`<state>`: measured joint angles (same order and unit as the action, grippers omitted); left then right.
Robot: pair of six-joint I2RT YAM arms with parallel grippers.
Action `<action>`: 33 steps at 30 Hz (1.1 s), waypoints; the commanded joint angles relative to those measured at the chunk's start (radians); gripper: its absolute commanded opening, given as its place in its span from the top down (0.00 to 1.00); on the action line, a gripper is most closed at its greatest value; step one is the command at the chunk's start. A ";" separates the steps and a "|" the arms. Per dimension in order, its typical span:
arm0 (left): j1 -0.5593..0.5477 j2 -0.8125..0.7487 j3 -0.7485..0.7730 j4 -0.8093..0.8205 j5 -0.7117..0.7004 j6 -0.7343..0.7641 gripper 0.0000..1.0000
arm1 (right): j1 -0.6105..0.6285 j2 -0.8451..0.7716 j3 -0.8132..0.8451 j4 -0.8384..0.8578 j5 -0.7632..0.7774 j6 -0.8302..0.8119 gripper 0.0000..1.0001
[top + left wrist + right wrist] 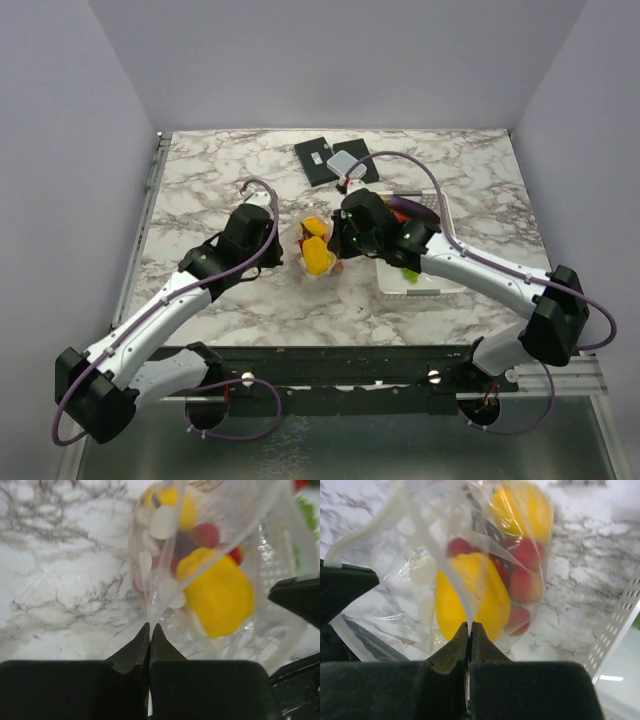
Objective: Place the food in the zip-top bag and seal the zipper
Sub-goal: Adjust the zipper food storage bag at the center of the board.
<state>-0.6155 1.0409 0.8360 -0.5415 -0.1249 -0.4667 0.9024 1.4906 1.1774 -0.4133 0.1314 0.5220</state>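
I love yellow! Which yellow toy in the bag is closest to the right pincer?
The big yellow toy just beyond the right pincer; the other yellow toy lies farther off, past the red strawberries.

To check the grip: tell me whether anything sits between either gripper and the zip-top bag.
Nothing visible does. The left gripper and the right gripper are each shut directly on the clear plastic of the zip-top bag, from opposite sides.
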 commanded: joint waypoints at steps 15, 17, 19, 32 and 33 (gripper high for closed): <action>-0.002 -0.133 0.099 0.034 -0.034 0.033 1.00 | 0.007 -0.120 0.040 0.009 0.007 -0.010 0.99; -0.001 -0.118 0.074 0.035 -0.034 0.028 1.00 | 0.007 -0.098 0.026 0.017 -0.014 -0.007 0.99; -0.001 -0.113 0.066 0.038 -0.028 0.026 1.00 | 0.007 -0.081 0.032 0.003 -0.023 -0.006 0.99; -0.001 -0.093 0.173 0.040 -0.037 0.127 1.00 | 0.007 -0.122 0.085 -0.025 0.024 -0.030 0.72; -0.001 -0.081 0.185 0.040 -0.038 0.137 1.00 | 0.007 -0.130 0.090 -0.031 0.038 -0.035 0.64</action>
<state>-0.6155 0.9360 0.9562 -0.5190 -0.1314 -0.3927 0.9024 1.4017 1.2247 -0.4210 0.1303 0.5022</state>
